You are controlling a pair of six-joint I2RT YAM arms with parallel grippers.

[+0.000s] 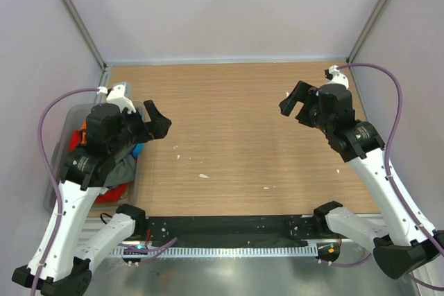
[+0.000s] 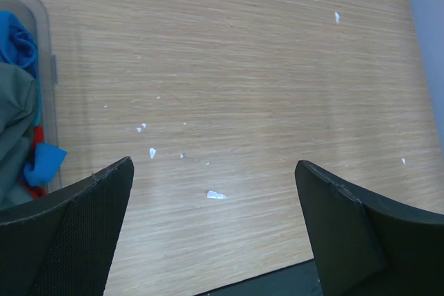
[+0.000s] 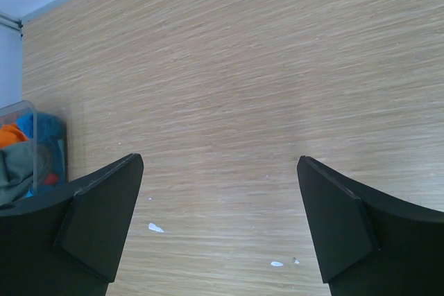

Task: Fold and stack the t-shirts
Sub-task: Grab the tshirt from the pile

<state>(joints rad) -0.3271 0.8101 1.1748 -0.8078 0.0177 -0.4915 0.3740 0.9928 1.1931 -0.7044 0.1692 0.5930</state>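
I'm watching both arms hovering over the bench (image 1: pixel 229 136): the left gripper (image 1: pixel 157 120) and the right gripper (image 1: pixel 295 98) are gaping wide, gripping nothing. The t-shirts (image 1: pixel 119 168) are lying bunched in the plastic bin (image 1: pixel 71 117) at the bench's left edge, under the left arm.

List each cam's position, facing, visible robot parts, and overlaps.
Top external: above, behind the bases, looking down on the table; both arms, left gripper, right gripper.
Left wrist: on left arm, facing the table; own fingers frame it, bin of t-shirts left.
Right wrist: on right arm, facing table; own fingers, bin far left.
Shared: the bin, in all.
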